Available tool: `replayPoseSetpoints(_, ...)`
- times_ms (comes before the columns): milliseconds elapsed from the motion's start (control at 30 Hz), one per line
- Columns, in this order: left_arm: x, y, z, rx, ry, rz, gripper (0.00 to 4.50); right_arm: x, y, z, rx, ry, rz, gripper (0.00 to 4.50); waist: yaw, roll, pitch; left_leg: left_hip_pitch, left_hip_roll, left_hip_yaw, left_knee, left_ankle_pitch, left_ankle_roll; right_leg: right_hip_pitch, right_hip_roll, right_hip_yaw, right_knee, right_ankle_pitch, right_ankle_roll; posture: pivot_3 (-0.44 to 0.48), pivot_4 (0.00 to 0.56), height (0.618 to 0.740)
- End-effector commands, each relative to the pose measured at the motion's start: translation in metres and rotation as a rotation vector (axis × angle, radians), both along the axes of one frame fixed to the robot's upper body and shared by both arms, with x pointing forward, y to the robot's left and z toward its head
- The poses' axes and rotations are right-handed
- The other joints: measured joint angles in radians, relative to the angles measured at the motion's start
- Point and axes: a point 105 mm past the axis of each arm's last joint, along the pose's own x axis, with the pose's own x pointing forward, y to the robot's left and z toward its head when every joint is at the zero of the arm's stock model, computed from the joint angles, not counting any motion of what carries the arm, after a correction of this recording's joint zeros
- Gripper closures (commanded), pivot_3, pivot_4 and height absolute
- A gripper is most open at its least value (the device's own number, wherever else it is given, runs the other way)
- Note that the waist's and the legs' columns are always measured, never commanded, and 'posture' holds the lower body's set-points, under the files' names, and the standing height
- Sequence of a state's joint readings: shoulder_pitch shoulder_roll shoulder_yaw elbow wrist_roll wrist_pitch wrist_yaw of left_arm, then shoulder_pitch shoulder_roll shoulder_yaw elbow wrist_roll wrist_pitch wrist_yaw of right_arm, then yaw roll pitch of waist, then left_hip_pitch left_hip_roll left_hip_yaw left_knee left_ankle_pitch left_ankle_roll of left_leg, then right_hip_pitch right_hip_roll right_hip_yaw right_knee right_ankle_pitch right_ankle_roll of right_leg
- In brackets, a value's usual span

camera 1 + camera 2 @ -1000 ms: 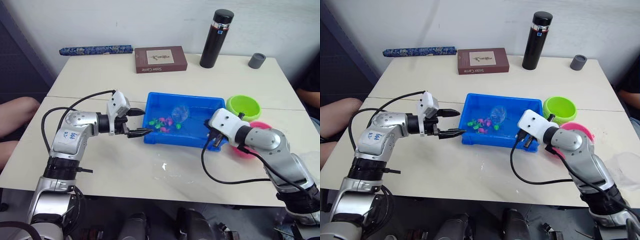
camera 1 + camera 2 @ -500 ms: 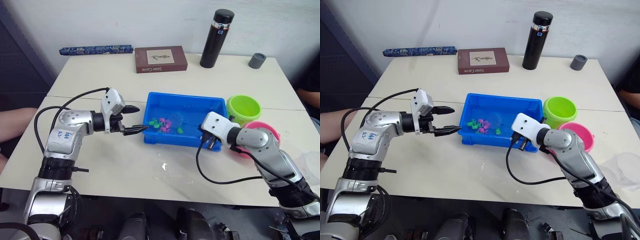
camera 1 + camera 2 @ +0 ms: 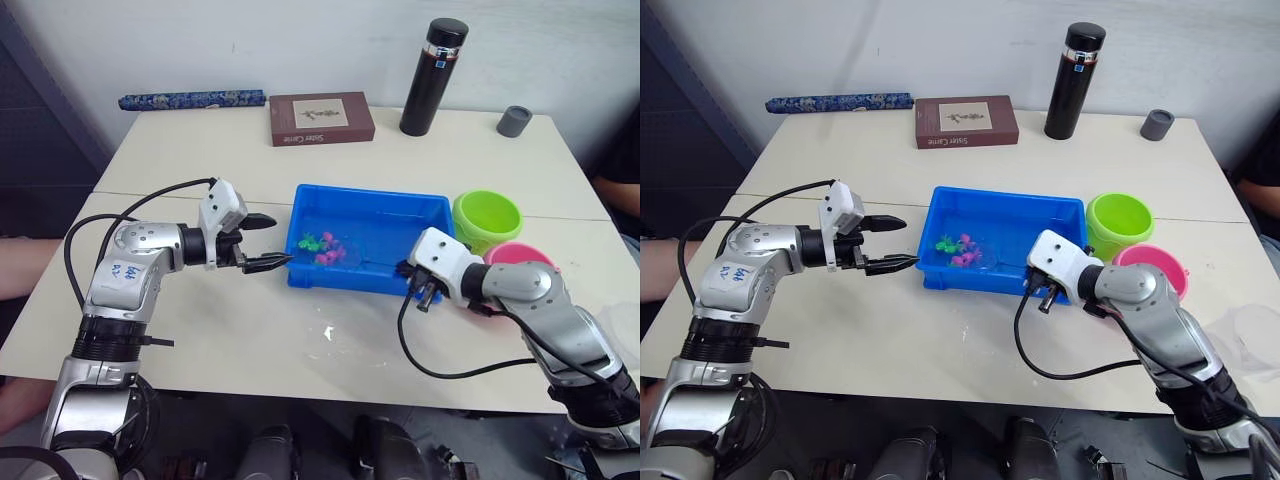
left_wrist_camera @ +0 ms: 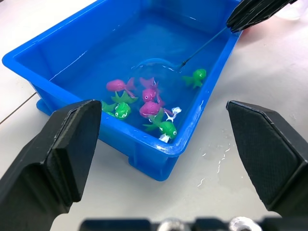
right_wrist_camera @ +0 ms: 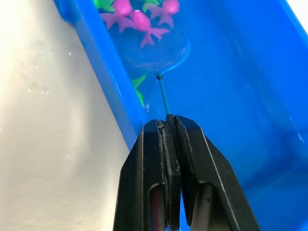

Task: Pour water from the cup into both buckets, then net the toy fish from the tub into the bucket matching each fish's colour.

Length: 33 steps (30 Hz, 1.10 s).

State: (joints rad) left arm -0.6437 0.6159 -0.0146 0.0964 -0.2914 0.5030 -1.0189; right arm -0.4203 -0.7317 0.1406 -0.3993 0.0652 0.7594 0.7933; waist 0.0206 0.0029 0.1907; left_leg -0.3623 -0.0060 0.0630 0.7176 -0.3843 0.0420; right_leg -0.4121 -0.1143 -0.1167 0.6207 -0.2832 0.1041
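Observation:
The blue tub holds water and several small green and pink toy fish bunched at its left end. My right gripper is shut on the net's thin wire handle at the tub's front right corner. The net's hoop lies low in the water beside the pink fish. My left gripper is open, just off the tub's left wall and touching nothing. The green bucket and the pink bucket stand right of the tub, the pink one partly behind my right arm. The clear cup sits at the far right.
A tall black flask, a small grey cup, a brown book and a blue patterned roll line the table's back. Water drops lie in front of the tub. A person's leg is at the left edge.
The net's hoop has come down and moved left, from above the tub's middle into the water by the fish. My left gripper has drawn back slightly from the tub.

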Motion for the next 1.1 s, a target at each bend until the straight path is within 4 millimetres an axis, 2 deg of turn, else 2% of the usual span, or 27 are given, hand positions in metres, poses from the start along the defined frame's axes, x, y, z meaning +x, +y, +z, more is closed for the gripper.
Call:
replayPoseSetpoints(33, -0.002, -0.003, 0.010, -0.007, -0.036, -0.027, 0.03, -0.003, -0.002, 0.016, 0.036, -0.036, -0.005, 4.50, 0.000, 0.000, 0.000, 0.000, 0.000, 0.000, 0.000, 0.000, 0.000, 0.000, 0.000, 0.000, 0.000, 0.000, 0.000, 0.000, 0.150, 0.740)
replayPoseSetpoints(367, 0.000, -0.006, 0.010, -0.002, -0.036, -0.035, 0.03, -0.009, -0.001, 0.020, 0.168, 0.038, -0.027, 4.50, 0.000, 0.000, 0.000, 0.000, 0.000, 0.000, 0.000, 0.000, 0.000, 0.000, 0.000, 0.000, 0.000, 0.000, 0.000, 0.000, 0.150, 0.740)
replayPoseSetpoints(533, 0.000, -0.003, 0.006, 0.031, -0.039, -0.043, 0.03, -0.008, 0.000, 0.012, 0.085, 0.029, -0.010, 4.50, 0.000, 0.000, 0.000, 0.000, 0.000, 0.000, 0.000, 0.000, 0.000, 0.000, 0.000, 0.000, 0.000, 0.000, 0.000, 0.000, 0.150, 0.740)
replayPoseSetpoints(700, -0.001, 0.001, 0.006, 0.039, -0.035, -0.042, 0.03, -0.003, 0.008, 0.006, 0.092, 0.032, 0.006, 4.50, 0.000, 0.000, 0.000, 0.000, 0.000, 0.000, 0.000, 0.000, 0.000, 0.000, 0.000, 0.000, 0.000, 0.000, 0.000, 0.000, 0.150, 0.740)
replayPoseSetpoints(900, 0.000, 0.006, 0.008, 0.037, -0.040, -0.022, 0.03, -0.001, 0.017, 0.009, 0.138, 0.041, 0.027, 4.50, 0.000, 0.000, 0.000, 0.000, 0.000, 0.000, 0.000, 0.000, 0.000, 0.000, 0.000, 0.000, 0.000, 0.000, 0.000, 0.000, 0.150, 0.740)
replayPoseSetpoints(1100, 0.000, 0.008, 0.007, 0.034, -0.041, -0.011, 0.03, 0.000, 0.016, 0.010, 0.127, 0.034, 0.029, 4.50, 0.000, 0.000, 0.000, 0.000, 0.000, 0.000, 0.000, 0.000, 0.000, 0.000, 0.000, 0.000, 0.000, 0.000, 0.000, 0.000, 0.150, 0.740)
